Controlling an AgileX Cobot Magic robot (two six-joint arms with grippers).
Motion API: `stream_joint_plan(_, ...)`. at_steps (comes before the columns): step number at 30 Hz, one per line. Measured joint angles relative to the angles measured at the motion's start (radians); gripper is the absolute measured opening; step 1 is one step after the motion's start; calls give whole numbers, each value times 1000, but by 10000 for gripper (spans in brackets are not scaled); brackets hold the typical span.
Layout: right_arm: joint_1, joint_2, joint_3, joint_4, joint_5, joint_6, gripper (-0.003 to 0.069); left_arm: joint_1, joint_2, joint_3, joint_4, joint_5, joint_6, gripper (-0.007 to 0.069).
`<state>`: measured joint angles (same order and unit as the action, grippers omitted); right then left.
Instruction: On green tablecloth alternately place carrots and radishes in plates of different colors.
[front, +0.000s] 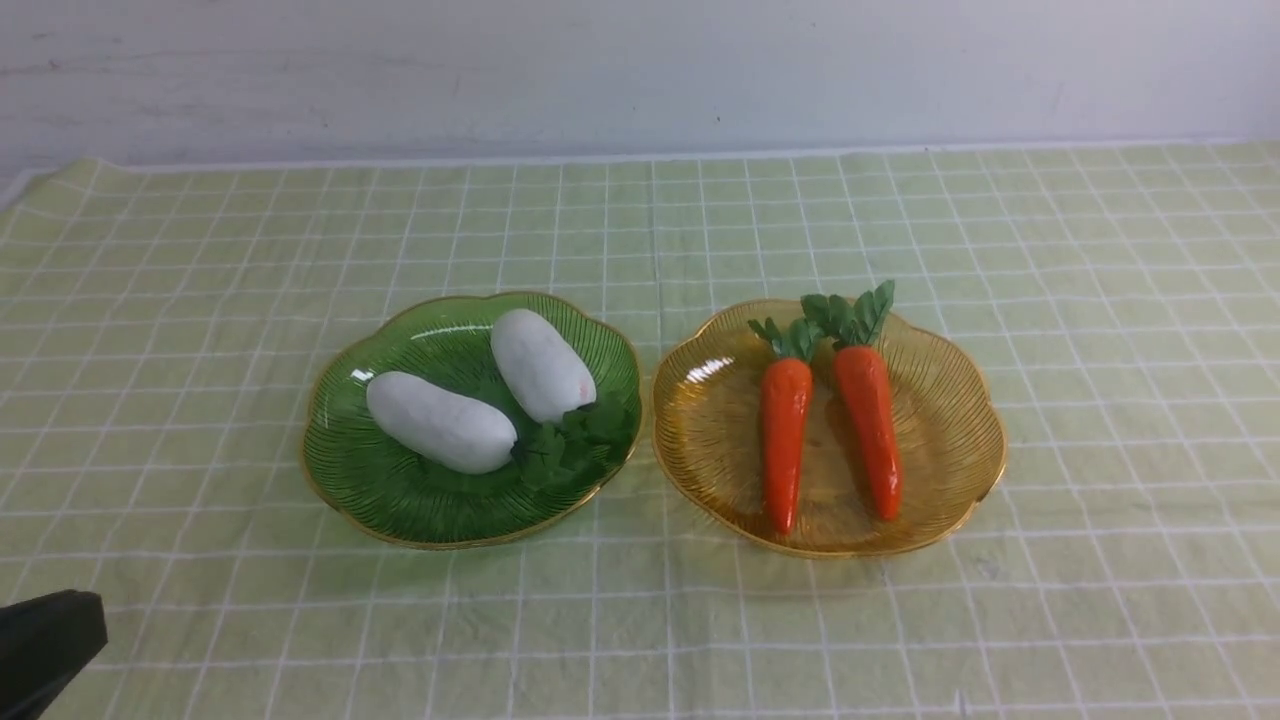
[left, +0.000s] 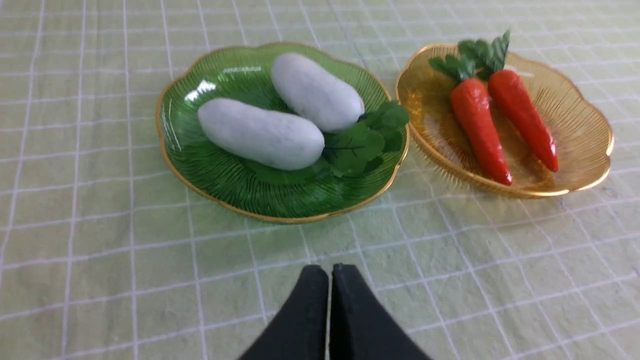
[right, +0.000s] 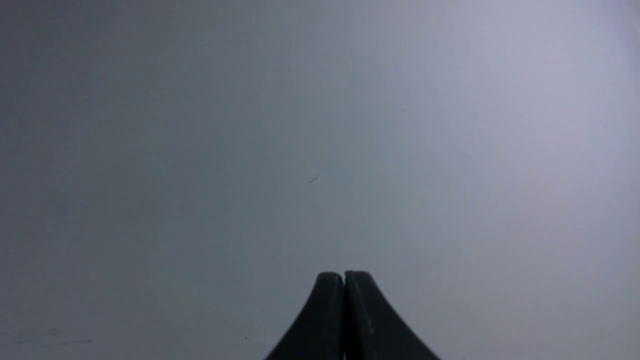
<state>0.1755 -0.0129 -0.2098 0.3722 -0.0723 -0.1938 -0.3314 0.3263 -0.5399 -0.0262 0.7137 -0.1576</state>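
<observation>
Two radishes (front: 440, 422) are seen in the front view lying in the green plate (front: 400, 515), their leafy tufts overlapping so that one cannot be told cleanly from the other against the dark green. Two carrots (front: 785, 440) are held by the amber plate (front: 940, 500), just beside it on the right; their leaves are bunched at the far side, and the tips are pointed nearer. At the lower left corner, a dark piece (front: 45, 650) is cut off by the frame. The pale green tablecloth (front: 480, 640) is crossed by thin white lines and lightly wrinkled.

In the left wrist view, the left jaws (left: 330, 272) are shown closed, with nothing gripped, their lower part cut off. Ribbed, translucent walls and scalloped gold rims are seen on both plates; the radishes are matte, plump and oblong, the carrots glossy and tapered.

In the right wrist view, only a smooth, pale surface (right: 400, 150) with faint marks is shown beyond the right jaws (right: 344, 277), which are closed and empty.
</observation>
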Motion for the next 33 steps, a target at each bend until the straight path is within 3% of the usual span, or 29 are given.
stream_joint_plan(14, 0, 0, 0, 0, -1, 1, -15, 0, -27, 0, -12, -13, 12, -8)
stream_joint_plan(24, 0, 0, 0, 0, -1, 1, -15, 2, -42, 24, 92, -117, 106, -8)
stream_joint_plan(30, 0, 0, 0, 0, -1, 1, -15, 130, -176, 184, 32, -228, 225, -8)
stream_joint_plan(33, 0, 0, 0, 1, -1, -5, -15, 240, -264, 342, -25, -324, 290, -8)
